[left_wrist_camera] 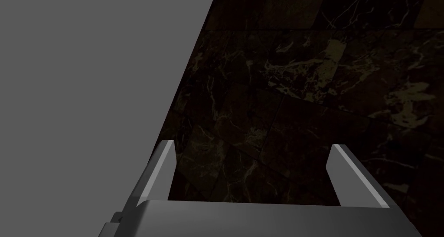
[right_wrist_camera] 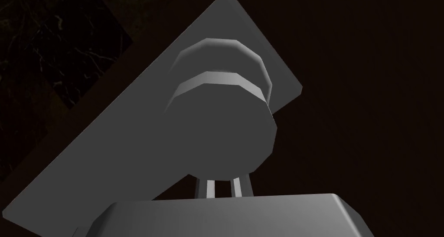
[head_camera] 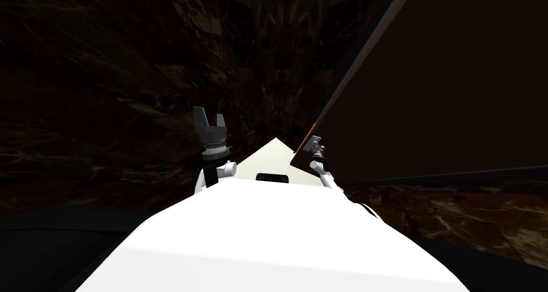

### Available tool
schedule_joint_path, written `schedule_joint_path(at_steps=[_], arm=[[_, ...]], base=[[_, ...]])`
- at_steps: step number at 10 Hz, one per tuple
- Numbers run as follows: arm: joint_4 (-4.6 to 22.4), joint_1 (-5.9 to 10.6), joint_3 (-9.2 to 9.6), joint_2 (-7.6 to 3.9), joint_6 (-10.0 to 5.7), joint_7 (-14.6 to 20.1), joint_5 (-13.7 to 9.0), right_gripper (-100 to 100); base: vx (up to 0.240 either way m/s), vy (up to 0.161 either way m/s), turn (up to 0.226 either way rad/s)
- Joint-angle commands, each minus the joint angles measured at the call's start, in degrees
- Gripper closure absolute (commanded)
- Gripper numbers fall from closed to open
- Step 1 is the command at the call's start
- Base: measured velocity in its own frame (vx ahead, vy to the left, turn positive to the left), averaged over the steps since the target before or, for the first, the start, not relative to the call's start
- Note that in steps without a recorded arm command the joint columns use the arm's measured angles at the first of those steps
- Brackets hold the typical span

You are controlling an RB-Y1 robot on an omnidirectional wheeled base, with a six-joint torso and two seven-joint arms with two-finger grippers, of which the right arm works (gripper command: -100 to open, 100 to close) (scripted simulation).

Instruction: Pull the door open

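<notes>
The left claw (head_camera: pixel 209 115) is raised over the dark, pale-veined, marble-patterned floor (head_camera: pixel 107 64), its two blade fingers spread wide with nothing between them. To the right stands the door (head_camera: pixel 439 91), a flat dark brown slab with a thin grey edge. The right claw (head_camera: pixel 313 143) sits at that edge. There a round, faceted grey knob (right_wrist_camera: pixel 221 130) juts from a flat rectangular grey plate (right_wrist_camera: pixel 86 160). The right claw's fingers (right_wrist_camera: pixel 211 189) are drawn narrow, their tips hidden behind the knob.
</notes>
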State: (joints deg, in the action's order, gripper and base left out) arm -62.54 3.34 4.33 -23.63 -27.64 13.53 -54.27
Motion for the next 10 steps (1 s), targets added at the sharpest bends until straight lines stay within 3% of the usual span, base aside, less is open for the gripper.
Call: schedule_joint_path(at_steps=[1,4,5,10], arm=[[-0.1,1.18,-0.10,0.56,-0.84,2.9,-0.3,100],[0.1,1.40,-0.44,0.87,-0.78,5.3,-0.7,100],[-0.5,0.08,0.10,1.32,-0.65,5.9,-2.6,-100],[-5.5,-2.12,2.68,3.32,-2.88,11.4,-10.1,-100]], base=[[-0.058,-0.034,0.107],[-0.048,-0.019,0.058],[-0.046,-0.027,-0.006],[-0.097,0.001,0.033]])
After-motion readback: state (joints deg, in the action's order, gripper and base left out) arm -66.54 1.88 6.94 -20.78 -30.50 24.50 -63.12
